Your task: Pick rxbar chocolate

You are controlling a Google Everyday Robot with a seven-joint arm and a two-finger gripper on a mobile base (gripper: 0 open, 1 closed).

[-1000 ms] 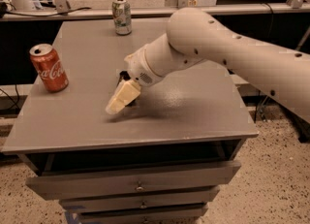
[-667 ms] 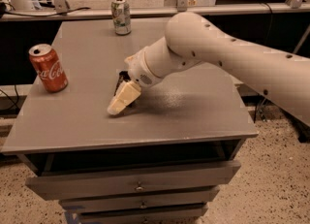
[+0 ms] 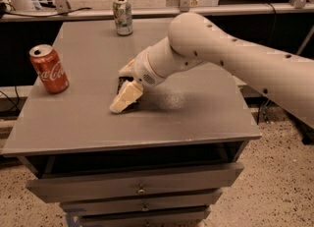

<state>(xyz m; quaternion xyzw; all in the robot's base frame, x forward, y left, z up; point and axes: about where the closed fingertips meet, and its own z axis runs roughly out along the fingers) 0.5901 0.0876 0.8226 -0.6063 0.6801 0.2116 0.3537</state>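
Most of the rxbar chocolate [image 3: 121,81] is hidden. Only a small dark bit of it shows, lying flat on the grey table [image 3: 196,115] near the middle, a little to the left. The rest is under the gripper [image 3: 125,97]. The gripper is cream-coloured and points down and to the left, and its tip sits right at the table top over the bar. The gripper is about half open, but it is not possible to tell if it is closing, or if it has hold of the bar.

The big white arm [image 3: 230,56] comes in from the right, and its far end is cut off by the edge of the picture. It makes a soft shadow on the table just right of the gripper.

The red cola can [image 3: 48,69] stands upright near the left edge of the table, well apart from the gripper. The pale green-white can [image 3: 122,16] stands upright at the back edge. What is inside the cans cannot be seen.

Under the table top there is a dark open gap [image 3: 132,159], too dark to see into. Below it are drawers [image 3: 137,185] that are pushed shut, each with a small knob. The lowest one is cut off at the bottom of the picture. The floor [image 3: 279,182] is speckled.
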